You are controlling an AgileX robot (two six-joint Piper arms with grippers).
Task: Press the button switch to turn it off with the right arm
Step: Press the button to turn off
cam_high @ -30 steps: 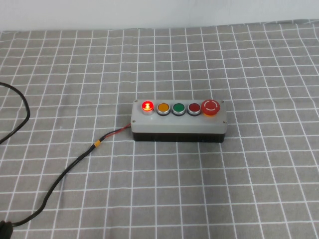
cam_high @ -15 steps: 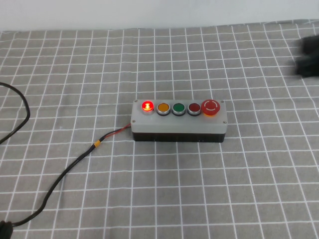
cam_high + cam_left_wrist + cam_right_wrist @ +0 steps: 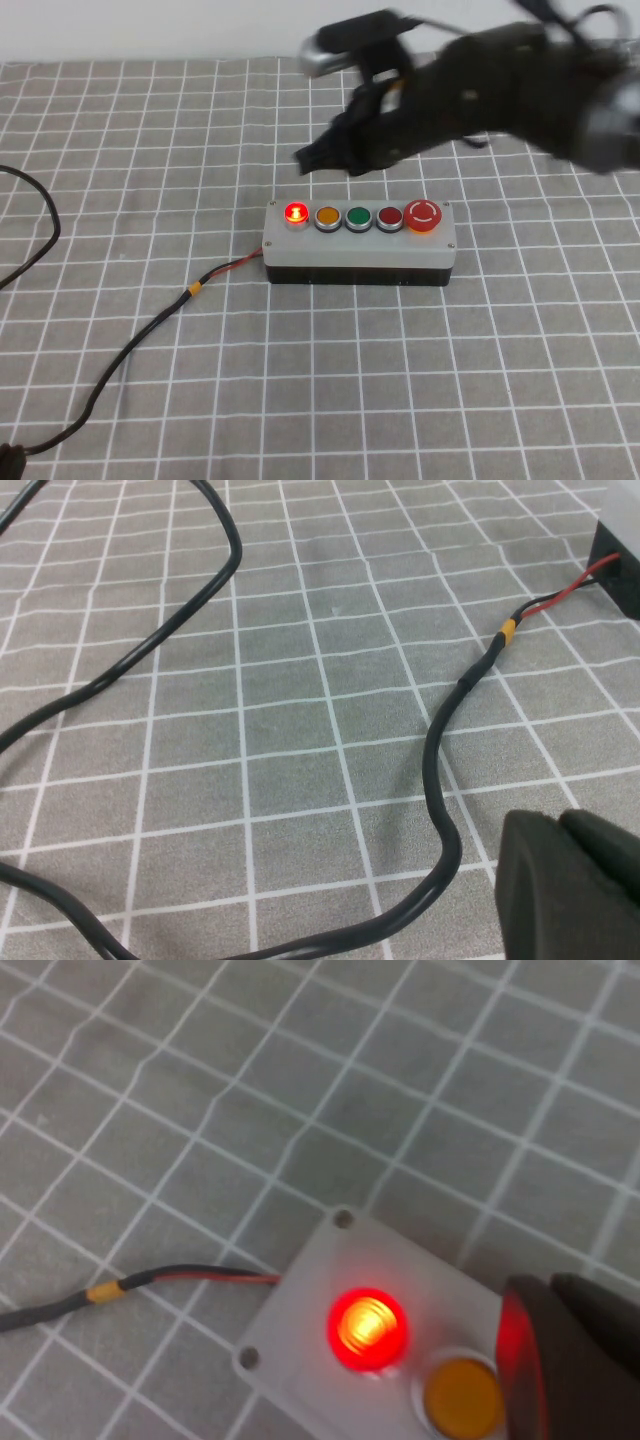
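Observation:
The button switch (image 3: 296, 212) glows bright red at the left end of the row on the grey-topped black box (image 3: 360, 248). The right arm (image 3: 480, 95) reaches in from the upper right, blurred with motion. My right gripper (image 3: 308, 158) is in the air just behind the box's left end, apart from the button. In the right wrist view the lit button switch (image 3: 367, 1328) sits beside the shut right gripper (image 3: 552, 1286), whose fingers catch the red glow. My left gripper (image 3: 562, 820) is shut and empty, low over the cloth beside the cable.
An orange button (image 3: 328, 215), a green button (image 3: 358, 216), a dark red flat button (image 3: 389, 216) and a big red mushroom button (image 3: 423, 215) follow in the row. A black cable (image 3: 120, 355) with red wires runs from the box's left end across the checked cloth.
The right arm has swung in from the right edge to just behind the box's left end. The button stays lit. The box has not moved.

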